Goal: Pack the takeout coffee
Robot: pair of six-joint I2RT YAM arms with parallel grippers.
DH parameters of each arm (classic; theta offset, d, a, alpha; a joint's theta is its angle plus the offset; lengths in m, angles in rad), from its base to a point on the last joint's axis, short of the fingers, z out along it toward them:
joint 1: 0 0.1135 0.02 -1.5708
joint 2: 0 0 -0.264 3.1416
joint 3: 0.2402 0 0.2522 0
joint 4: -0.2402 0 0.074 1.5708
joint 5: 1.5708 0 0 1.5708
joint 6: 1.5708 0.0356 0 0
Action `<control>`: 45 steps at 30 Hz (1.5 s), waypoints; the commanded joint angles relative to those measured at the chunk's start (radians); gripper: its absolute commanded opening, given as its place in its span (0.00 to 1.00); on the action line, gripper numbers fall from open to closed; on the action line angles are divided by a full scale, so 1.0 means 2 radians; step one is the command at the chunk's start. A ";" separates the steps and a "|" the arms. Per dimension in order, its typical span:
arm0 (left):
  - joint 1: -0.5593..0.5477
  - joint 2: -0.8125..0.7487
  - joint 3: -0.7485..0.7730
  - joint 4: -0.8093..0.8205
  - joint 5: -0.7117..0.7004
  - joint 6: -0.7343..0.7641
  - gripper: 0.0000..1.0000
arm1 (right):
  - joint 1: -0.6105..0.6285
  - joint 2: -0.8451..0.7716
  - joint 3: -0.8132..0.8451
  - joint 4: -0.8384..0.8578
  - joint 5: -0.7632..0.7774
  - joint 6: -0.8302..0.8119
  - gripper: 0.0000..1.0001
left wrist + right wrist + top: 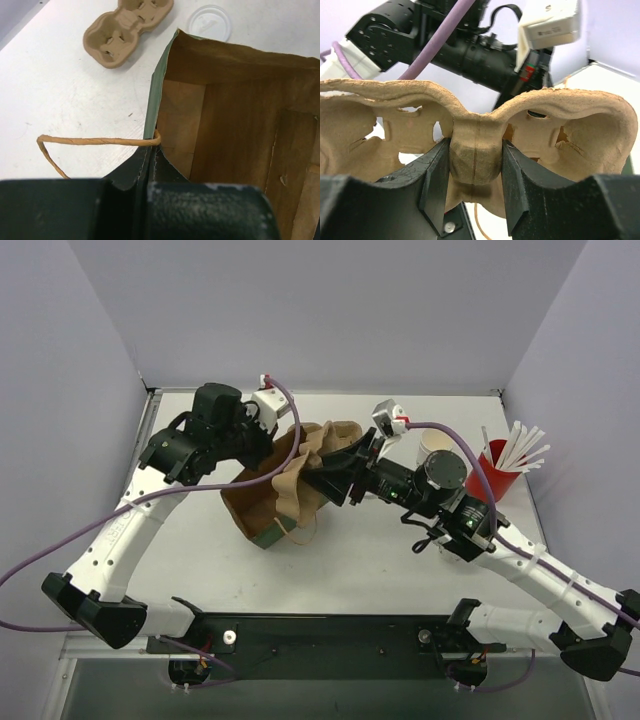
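Left claw (148,169), right claw (476,172): both tight.

Right gripper (476,167) is pinching the cup carrier (580,130) right at its skinny middle, one finger on each side. Left arm (465,50) and its purple cable (437,37) are behind it.

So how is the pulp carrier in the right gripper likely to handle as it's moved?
The pulp carrier is probably stiff: clamped only at its narrow waist by the right gripper, both lobes stand out without drooping. Likely light, given thin moulded walls with cut-outs. Its rough fibre should resist slipping, though hard squeezing might crush it.
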 commanded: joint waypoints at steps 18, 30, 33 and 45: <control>-0.001 -0.040 -0.027 0.074 0.125 -0.028 0.00 | -0.007 0.052 -0.058 0.109 -0.074 0.076 0.29; -0.002 -0.044 -0.032 0.095 0.139 -0.122 0.00 | -0.010 0.088 0.043 -0.167 0.040 -0.021 0.27; -0.003 -0.037 -0.034 0.101 0.156 -0.160 0.00 | -0.003 0.098 0.063 -0.214 0.077 -0.046 0.26; -0.022 -0.004 -0.022 0.095 0.152 -0.270 0.00 | 0.029 0.158 0.123 -0.339 0.150 -0.156 0.25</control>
